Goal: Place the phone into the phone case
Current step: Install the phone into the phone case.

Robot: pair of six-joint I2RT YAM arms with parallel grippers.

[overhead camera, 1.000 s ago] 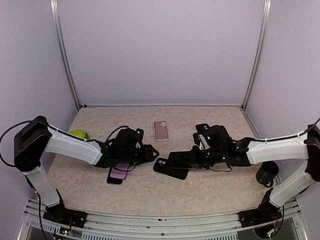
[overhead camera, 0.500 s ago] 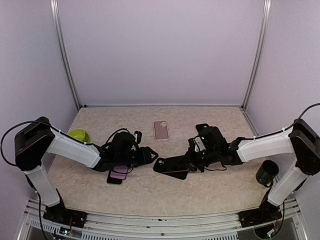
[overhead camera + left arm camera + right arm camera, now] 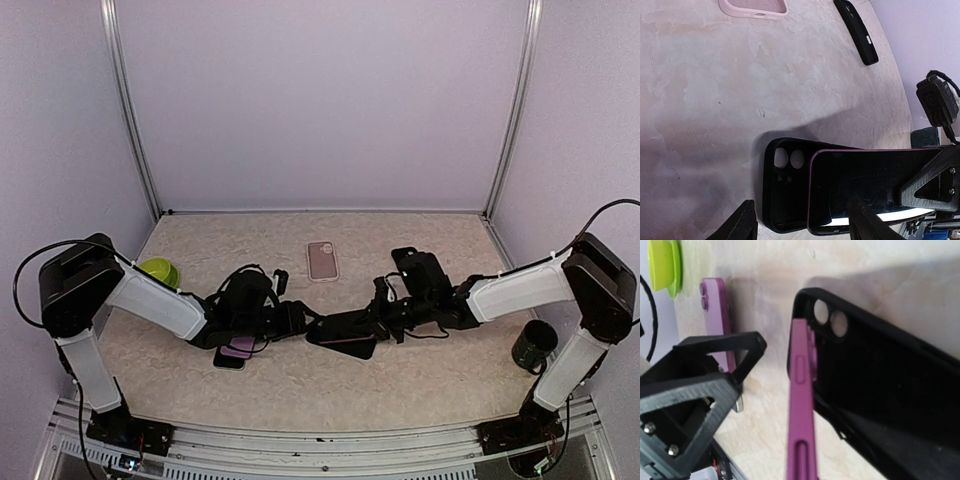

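**Arms draw together over the case**

Since a second ago both arms have edged inward. The right gripper (image 3: pixel 375 318) is clamped on the purple phone (image 3: pixel 801 405), which is tilted with its camera end over the black case (image 3: pixel 785 200) just ahead of that gripper. The left gripper (image 3: pixel 801 202) is spread wide, with the case's camera end just ahead of its fingers.
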